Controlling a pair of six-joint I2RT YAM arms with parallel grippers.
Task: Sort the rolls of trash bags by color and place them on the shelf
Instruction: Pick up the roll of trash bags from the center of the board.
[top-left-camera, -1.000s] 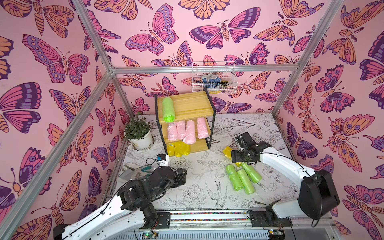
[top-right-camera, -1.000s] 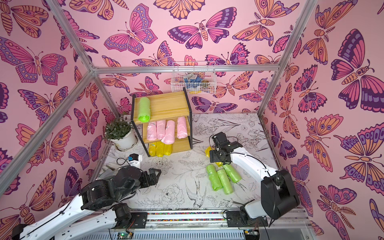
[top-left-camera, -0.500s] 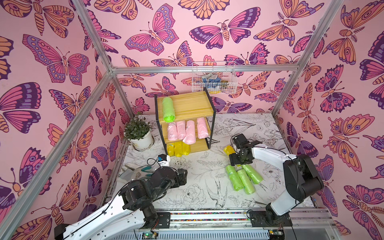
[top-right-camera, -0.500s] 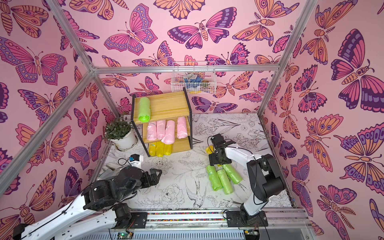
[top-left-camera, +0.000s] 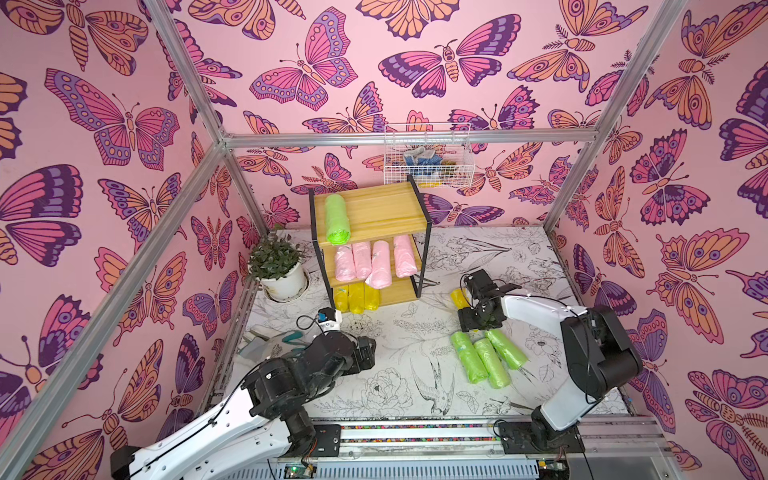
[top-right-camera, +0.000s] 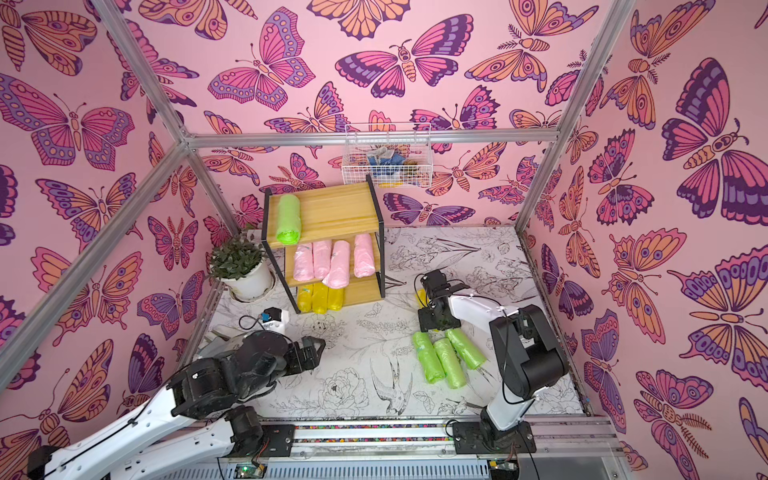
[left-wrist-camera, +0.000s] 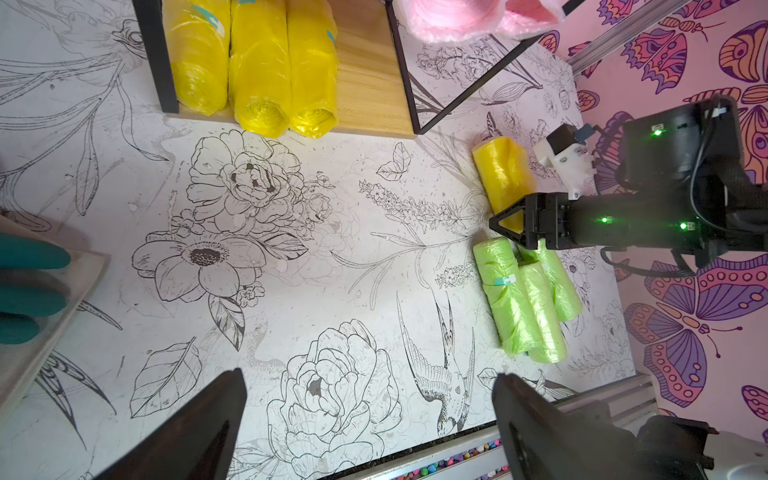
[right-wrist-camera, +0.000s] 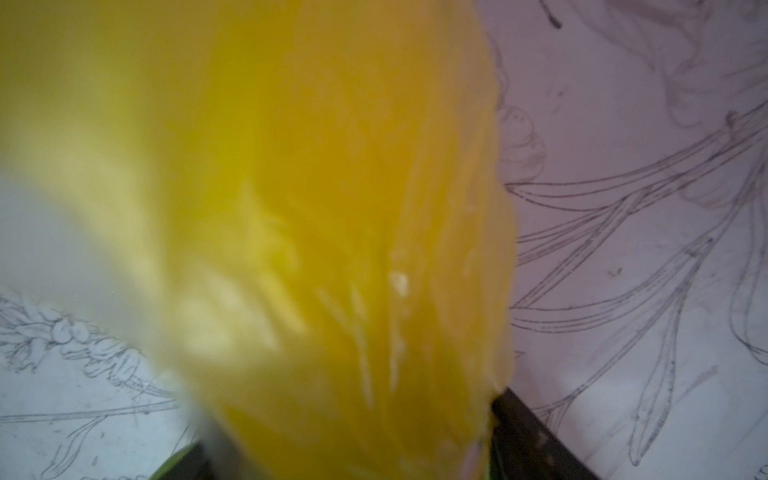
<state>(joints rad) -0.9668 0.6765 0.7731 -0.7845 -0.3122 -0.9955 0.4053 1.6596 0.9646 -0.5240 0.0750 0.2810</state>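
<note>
Across both top views, the stepped wooden shelf with a black metal frame (top-left-camera: 374, 208) holds soft plastic rolls sorted by colour. One lime green roll (top-left-camera: 336, 220) lies on the top tier, four pale pink rolls (top-left-camera: 374, 259) on the middle tier, and three yellow rolls (top-left-camera: 357, 297) on the bottom tier. A loose yellow roll (top-left-camera: 458, 298) lies on the flower-printed worktop (top-left-camera: 395, 332), between the shelf and three loose lime green rolls (top-left-camera: 484, 359). The right arm (top-left-camera: 536, 307) hides most of it, and the right jaws reach down over it, presumably to take it to the yellow tier.

Left wrist view: the left jaws stand wide apart and empty over bare worktop, apparently idle. The right jaws straddle one end of the loose yellow roll (left-wrist-camera: 503, 178); whether they pinch it cannot be told. A teal shape (left-wrist-camera: 29, 286) is cut off at the frame edge and unidentifiable.

Right wrist view: blurred yellow plastic (right-wrist-camera: 332, 208) fills the middle of the frame, so contact is unresolved.
</note>
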